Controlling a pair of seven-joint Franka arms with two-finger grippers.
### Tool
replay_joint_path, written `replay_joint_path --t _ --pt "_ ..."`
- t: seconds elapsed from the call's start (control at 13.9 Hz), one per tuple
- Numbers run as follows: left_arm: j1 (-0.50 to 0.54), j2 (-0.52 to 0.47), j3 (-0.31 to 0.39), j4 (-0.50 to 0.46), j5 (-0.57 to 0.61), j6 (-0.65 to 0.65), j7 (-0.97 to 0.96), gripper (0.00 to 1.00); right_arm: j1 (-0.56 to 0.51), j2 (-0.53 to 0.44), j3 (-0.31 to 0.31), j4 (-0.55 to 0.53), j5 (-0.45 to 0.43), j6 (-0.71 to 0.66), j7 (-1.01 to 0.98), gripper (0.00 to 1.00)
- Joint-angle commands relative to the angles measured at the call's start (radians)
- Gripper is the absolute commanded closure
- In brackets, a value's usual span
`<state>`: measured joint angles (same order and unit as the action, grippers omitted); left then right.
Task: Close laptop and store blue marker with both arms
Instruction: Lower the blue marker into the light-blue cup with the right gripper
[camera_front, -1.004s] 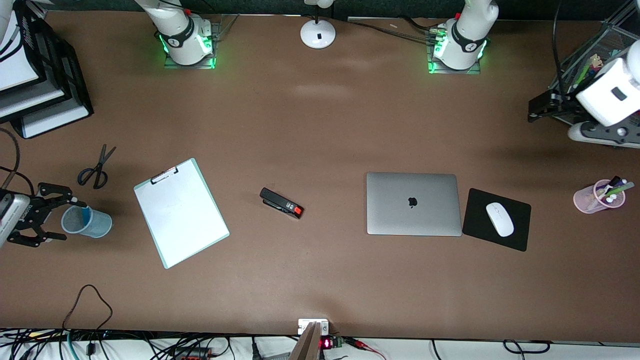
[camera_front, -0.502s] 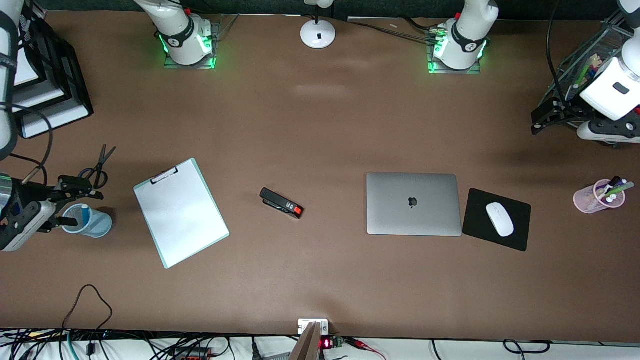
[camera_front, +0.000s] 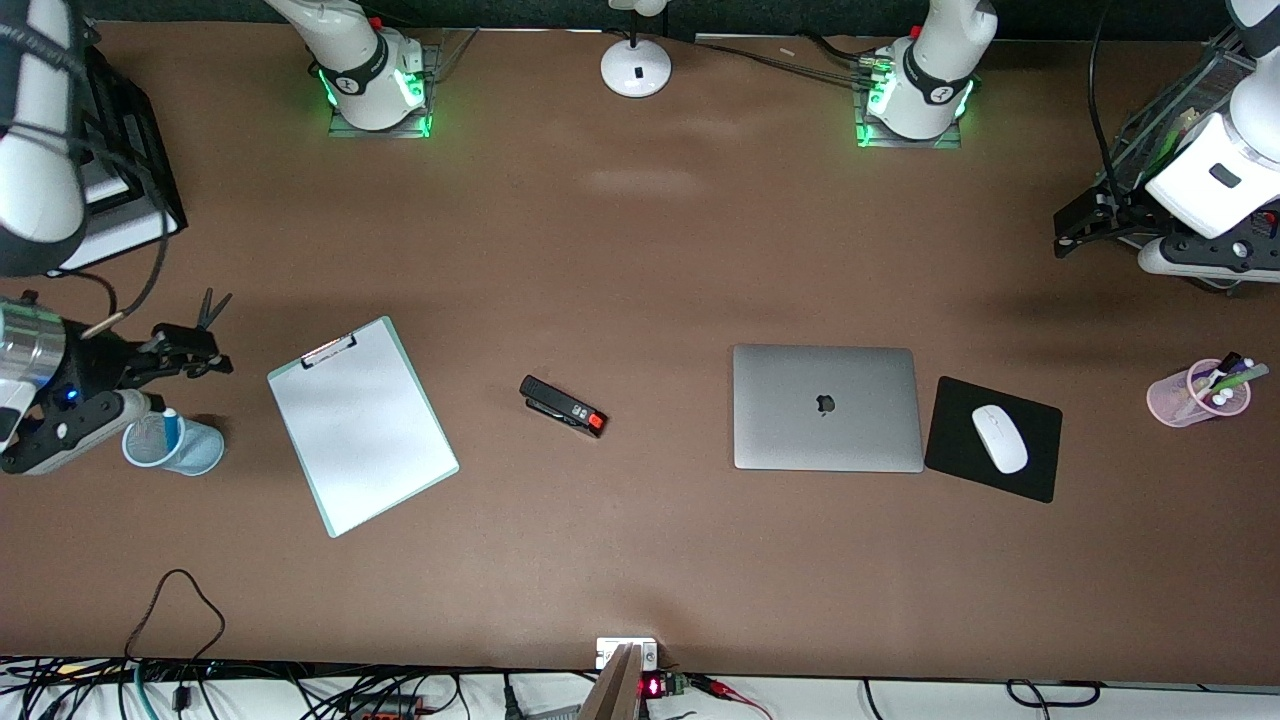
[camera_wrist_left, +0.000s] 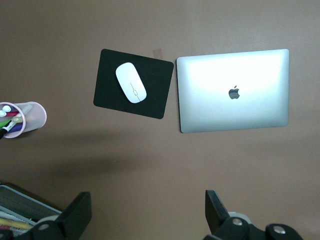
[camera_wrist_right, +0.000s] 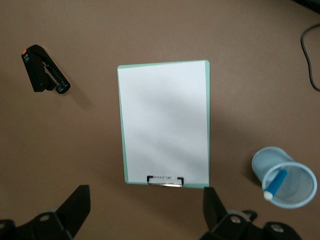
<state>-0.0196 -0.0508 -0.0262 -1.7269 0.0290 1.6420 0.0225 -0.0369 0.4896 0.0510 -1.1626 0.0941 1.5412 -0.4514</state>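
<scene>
The silver-grey laptop lies closed on the table with its apple logo up; it also shows in the left wrist view. The blue marker stands in a light-blue mesh cup at the right arm's end, white cap up. The right wrist view shows the marker in the cup too. My right gripper is open and empty, over the scissors beside the cup; in its wrist view it hangs over bare table by the clipboard's clip. My left gripper is open and empty at the left arm's end, seen also in its wrist view.
A clipboard and black stapler lie mid-table. Scissors are partly hidden under the right gripper. A black mousepad with a white mouse sits beside the laptop. A pink cup of markers, wire basket, black trays and lamp base stand at the edges.
My right gripper has moved away from the blue cup, toward the scissors, leaving the marker in the cup. My left gripper has shifted slightly near the wire basket.
</scene>
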Motion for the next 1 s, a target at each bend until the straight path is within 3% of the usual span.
replay_joint_path --t 0.0,0.93 --pt "-0.005 -0.001 0.000 0.020 0.017 -0.024 -0.009 0.00 0.018 -0.043 -0.002 -0.009 -0.039 -0.050 0.075 0.00" --pt "0.001 0.017 0.003 0.043 0.003 -0.024 -0.006 0.00 0.078 -0.140 -0.003 -0.077 -0.106 -0.107 0.316 0.00"
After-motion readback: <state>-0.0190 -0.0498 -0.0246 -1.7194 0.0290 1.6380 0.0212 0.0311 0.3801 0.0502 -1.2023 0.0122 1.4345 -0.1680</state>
